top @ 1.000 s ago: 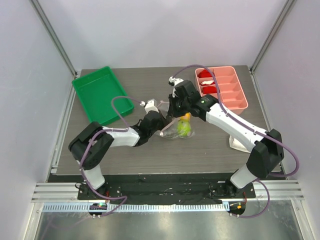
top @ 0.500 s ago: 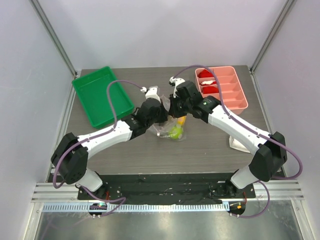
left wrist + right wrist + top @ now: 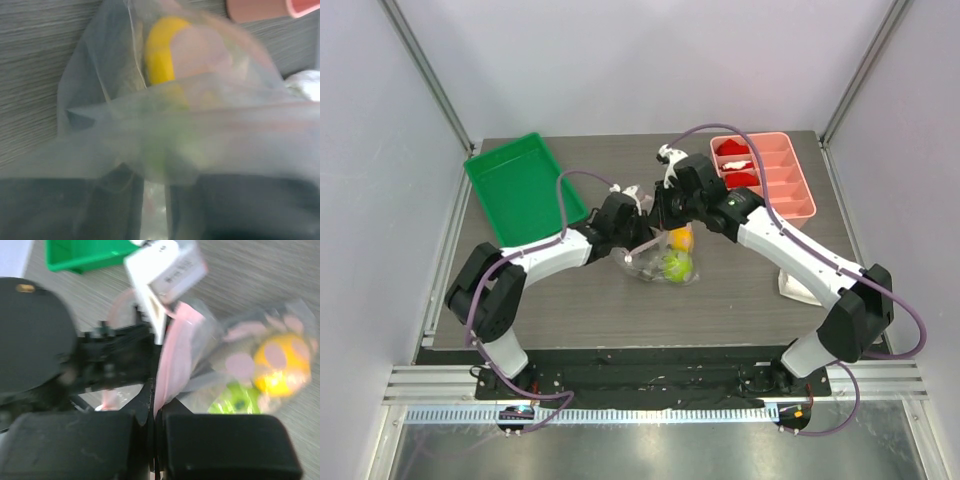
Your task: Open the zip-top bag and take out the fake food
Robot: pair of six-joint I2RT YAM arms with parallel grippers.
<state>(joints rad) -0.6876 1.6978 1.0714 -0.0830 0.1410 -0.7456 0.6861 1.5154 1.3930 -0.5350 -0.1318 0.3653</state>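
Zip-top bag (image 3: 655, 262) sits mid-table (image 3: 570, 310), fake food (image 3: 675, 265) inside; right gripper (image 3: 152, 405) is pinched tight on the pink zip strip (image 3: 172, 360), whether left gripper (image 3: 155, 200) is clamped I cannot tell through blurred film, so I would part the lips slowly.

No legible text anywhere; only blurred, unreadable dark print on the white block (image 3: 167, 265) in the right wrist view.

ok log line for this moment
phase: opening | left gripper: part open at zip-top bag | right gripper: shut on pink zip strip | green fruit, yellow fruit: inside
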